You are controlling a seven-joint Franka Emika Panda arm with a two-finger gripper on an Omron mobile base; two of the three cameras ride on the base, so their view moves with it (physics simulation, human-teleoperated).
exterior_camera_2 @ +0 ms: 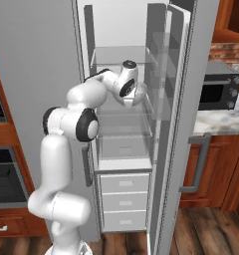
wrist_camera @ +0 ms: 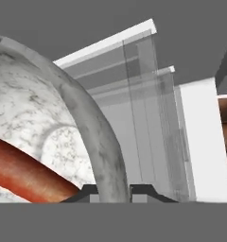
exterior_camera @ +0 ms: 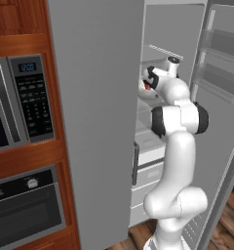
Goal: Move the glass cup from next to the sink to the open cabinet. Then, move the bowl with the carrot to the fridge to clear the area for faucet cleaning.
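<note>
In the hand view the white speckled bowl (wrist_camera: 49, 123) looms close on the left, with the orange-red carrot (wrist_camera: 25, 177) lying inside it. My gripper (wrist_camera: 113, 193) is shut on the bowl's rim, one dark fingertip on each side of the wall. In the left base view my arm reaches into the open grey fridge (exterior_camera: 99, 122), and the gripper (exterior_camera: 145, 84) holds the bowl (exterior_camera: 142, 92) at a middle shelf, a red glimpse of the carrot (exterior_camera: 147, 86) beside the hand. From the right, the hand (exterior_camera_2: 133, 94) sits inside the fridge (exterior_camera_2: 37, 60) above a pale shelf (exterior_camera_2: 121, 114).
The fridge door (exterior_camera_2: 186, 124) stands open on the right with clear door racks (exterior_camera: 221, 83). Pale drawers (exterior_camera_2: 124, 199) fill the fridge's bottom. A microwave panel (exterior_camera: 33, 97) and wall oven (exterior_camera: 26, 205) sit left of the fridge. A black toaster oven rests on the counter (exterior_camera_2: 216, 120).
</note>
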